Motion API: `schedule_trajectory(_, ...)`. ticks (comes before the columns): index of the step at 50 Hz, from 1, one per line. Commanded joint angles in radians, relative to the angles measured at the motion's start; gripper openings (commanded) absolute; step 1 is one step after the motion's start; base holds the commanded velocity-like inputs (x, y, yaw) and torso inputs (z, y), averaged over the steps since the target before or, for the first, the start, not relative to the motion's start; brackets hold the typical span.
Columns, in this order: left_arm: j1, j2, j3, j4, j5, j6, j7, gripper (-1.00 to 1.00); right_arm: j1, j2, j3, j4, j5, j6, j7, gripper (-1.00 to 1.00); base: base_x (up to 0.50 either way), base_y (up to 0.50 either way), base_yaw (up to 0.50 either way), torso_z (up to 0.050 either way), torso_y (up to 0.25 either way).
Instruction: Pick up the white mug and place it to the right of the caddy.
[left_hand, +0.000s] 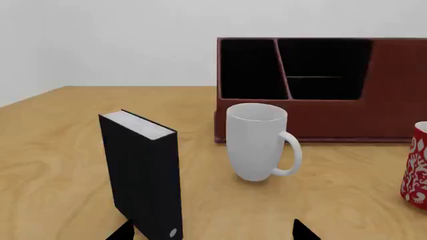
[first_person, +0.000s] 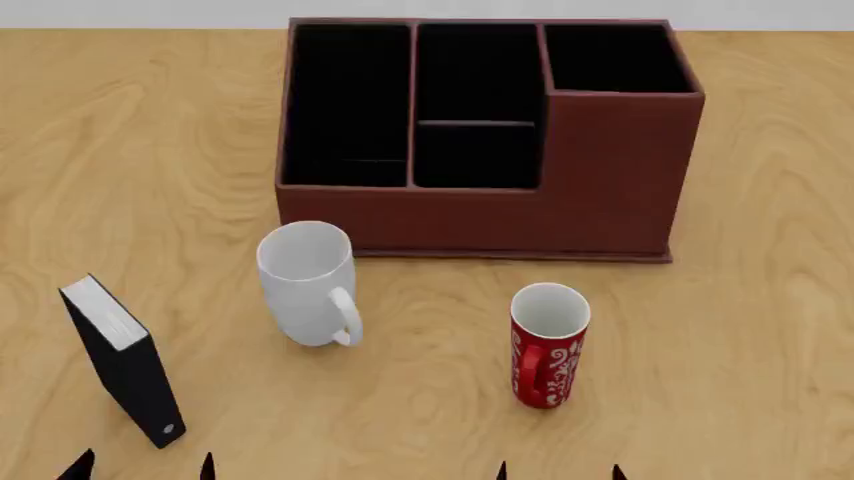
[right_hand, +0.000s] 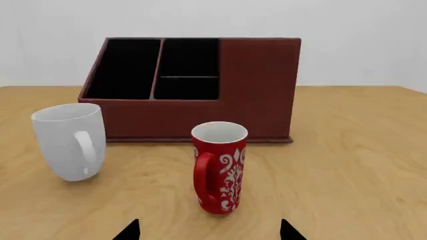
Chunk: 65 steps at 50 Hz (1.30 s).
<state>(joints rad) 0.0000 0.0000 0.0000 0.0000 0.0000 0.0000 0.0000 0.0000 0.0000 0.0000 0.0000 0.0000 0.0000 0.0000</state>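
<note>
- Head view: the white mug (first_person: 308, 283) stands upright on the wooden table (first_person: 761, 300), just in front of the caddy's (first_person: 587, 180) left front corner and apart from it, its handle turned toward the robot.
- The caddy sits at the back of the table, its black-lined compartments open to the top, its right section taller than the rest.
- A red patterned mug (first_person: 549, 345) stands upright to the right of the white mug and nearer the robot; a black book (first_person: 123, 360) stands on end to the white mug's left.
- Only dark fingertips show at the bottom edge: the left gripper (first_person: 144, 467) and the right gripper (first_person: 559, 472) each have their two tips set apart, with nothing between them.
- Left wrist view: the white mug (left_hand: 257, 141) stands ahead, handle facing sideways toward the red mug (left_hand: 415, 165), which is cut off by the frame edge; the caddy (left_hand: 393, 90) rises behind it.
- The black book (left_hand: 143, 180) stands close before the camera, beside the left gripper (left_hand: 213, 232), whose tips are spread wide and hold nothing.
- Right wrist view: the red mug (right_hand: 219, 167) stands nearest, handle facing the camera, slightly left; the caddy (right_hand: 257, 90) is behind both.
- The right gripper (right_hand: 210, 231) shows two tips well apart at the frame edge, with nothing in its grasp.
</note>
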Motion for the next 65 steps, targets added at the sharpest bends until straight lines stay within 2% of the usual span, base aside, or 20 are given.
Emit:
schedule_trajectory(1, 0.000, -0.010, 0.000, 0.000, -0.010, 0.000, 0.000, 1.00, 0.010, 0.108, -0.133, 0.012, 0.024, -0.017, 0.131, 1.00, 0.00, 0.00, 0.00, 0.000, 0.000)
schedule_trajectory(2, 0.000, -0.010, 0.011, 0.000, -0.010, 0.000, -0.011, 1.00, 0.009, 0.111, -0.133, 0.004, 0.111, -0.010, 0.132, 1.00, 0.00, 0.00, 0.00, 0.000, 0.000)
schedule_trajectory(22, 0.006, -0.063, 0.067, 0.026, -0.072, -0.025, -0.064, 1.00, -0.001, 0.136, -0.158, -0.039, 0.128, 0.023, 0.145, 1.00, 0.00, 0.00, 0.00, 0.000, 0.000)
schedule_trajectory(35, -0.005, -0.087, 0.025, 0.255, -0.198, -0.137, -0.088, 1.00, 0.025, 0.170, -0.142, -0.211, 0.142, 0.122, 0.179, 1.00, 0.00, 0.00, 0.00, 0.000, 0.000)
schedule_trajectory(46, -0.136, -0.121, 0.007, 0.532, -0.332, -0.381, -0.147, 1.00, 0.125, 0.207, -0.094, -0.450, 0.211, 0.299, 0.210, 1.00, 0.00, 0.00, 0.00, 0.000, 0.000)
schedule_trajectory(57, -0.274, -0.170, -0.047, 0.731, -0.454, -0.578, -0.218, 1.00, 0.248, 0.253, -0.018, -0.581, 0.263, 0.437, 0.252, 1.00, 0.00, 0.00, 0.00, 0.000, 0.000)
schedule_trajectory(62, -0.359, -0.211, -0.094, 0.812, -0.505, -0.674, -0.260, 1.00, 0.319, 0.281, 0.017, -0.606, 0.266, 0.484, 0.271, 1.00, 0.00, 0.00, 0.00, 0.000, 0.000)
schedule_trajectory(65, -0.440, -0.234, -0.167, 0.853, -0.592, -0.765, -0.299, 1.00, 0.370, 0.312, 0.033, -0.625, 0.261, 0.517, 0.276, 1.00, 0.00, 0.00, 0.00, 0.000, 0.000)
